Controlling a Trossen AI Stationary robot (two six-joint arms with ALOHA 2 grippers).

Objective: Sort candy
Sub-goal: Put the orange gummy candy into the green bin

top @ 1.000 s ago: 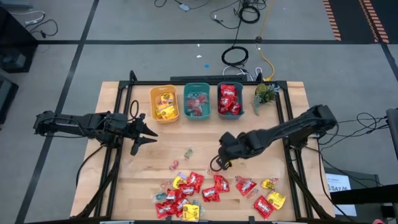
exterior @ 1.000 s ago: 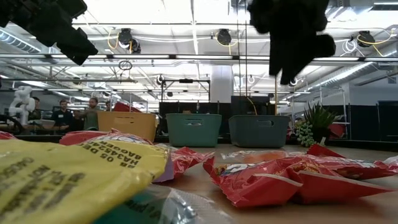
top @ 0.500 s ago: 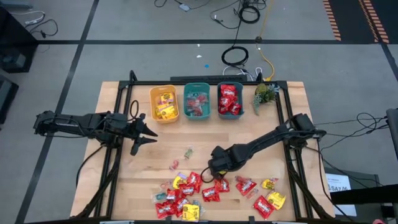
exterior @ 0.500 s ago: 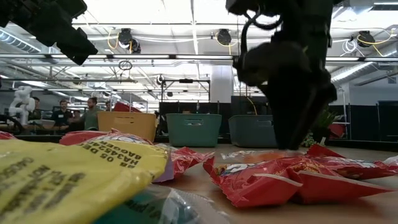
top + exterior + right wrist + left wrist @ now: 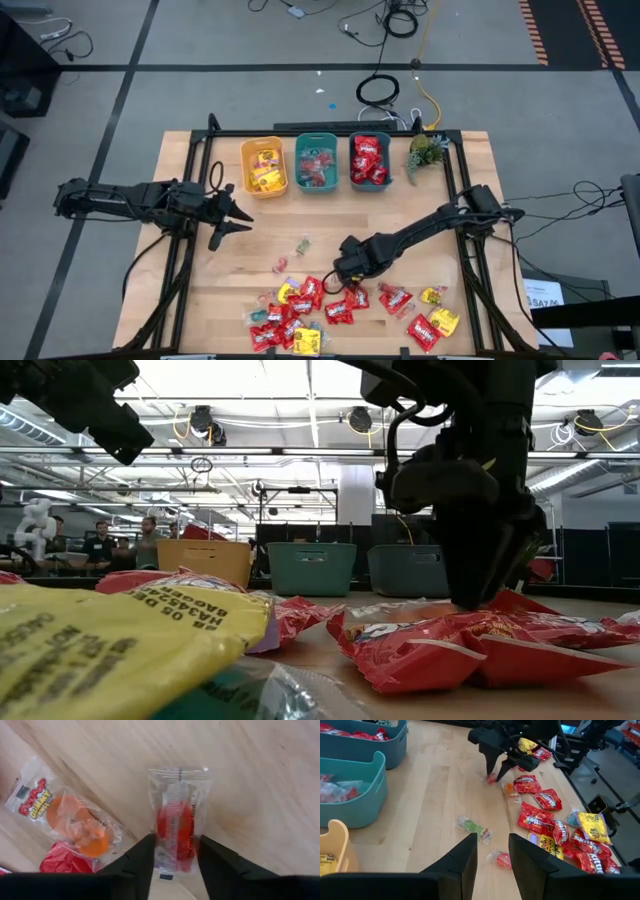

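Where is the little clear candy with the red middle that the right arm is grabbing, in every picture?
High view: hidden under the right end effector.
Low view: hidden behind it.
Left wrist view: clear red candy at its tips.
Right wrist view: centre.
Shared landmark: red packets.

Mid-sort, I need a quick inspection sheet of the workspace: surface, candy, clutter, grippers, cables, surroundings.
Surface: wooden table, bare in the middle.
Job's things: candy pile along the near edge; loose clear-wrapped pieces in mid-table; yellow bin, teal bin and dark bin each hold some candy.
Clutter: small plant beside the bins.
Grippers: right gripper down at the pile's edge, fingers either side of a clear red-filled packet; left gripper open, waiting over the table's left part.
Cables: coils on the floor behind the table.
Surroundings: people far behind.
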